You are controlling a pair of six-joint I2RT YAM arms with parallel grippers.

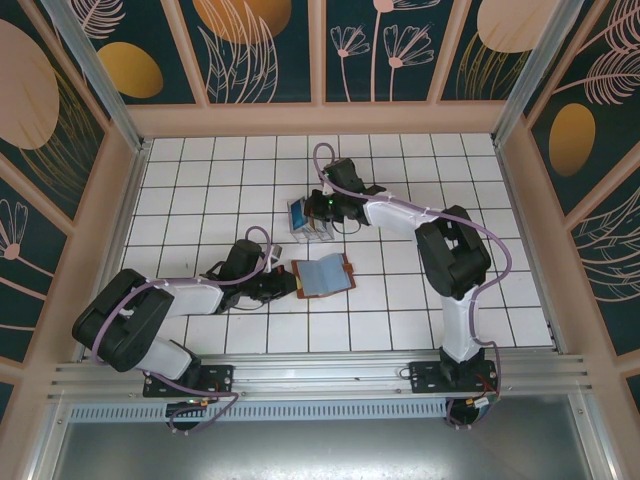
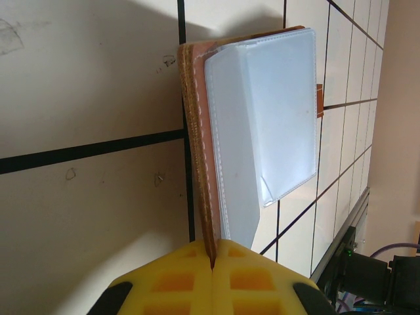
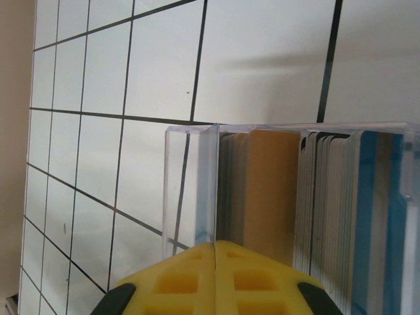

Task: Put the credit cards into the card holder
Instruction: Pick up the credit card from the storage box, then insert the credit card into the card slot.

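The reddish-brown card holder [image 1: 325, 273] lies open on the tiles, its clear inner sleeves [image 2: 262, 111] facing up. My left gripper [image 1: 285, 283] is shut on its stitched leather edge [image 2: 197, 131], which runs straight into the seam between the yellow pads [image 2: 214, 252]. The credit cards [image 3: 269, 190], grey, gold and blue [image 3: 364, 216], stand on edge in a clear plastic case [image 3: 190, 184]. My right gripper [image 3: 215, 246] hangs over that case [image 1: 308, 220], jaws pressed together, right beside a clear divider.
White tiled floor with dark grout lines. Pinkish side walls [image 1: 120, 200] and a back wall enclose it, with a metal rail [image 1: 320, 375] along the near edge. One of the case's compartments holds no cards.
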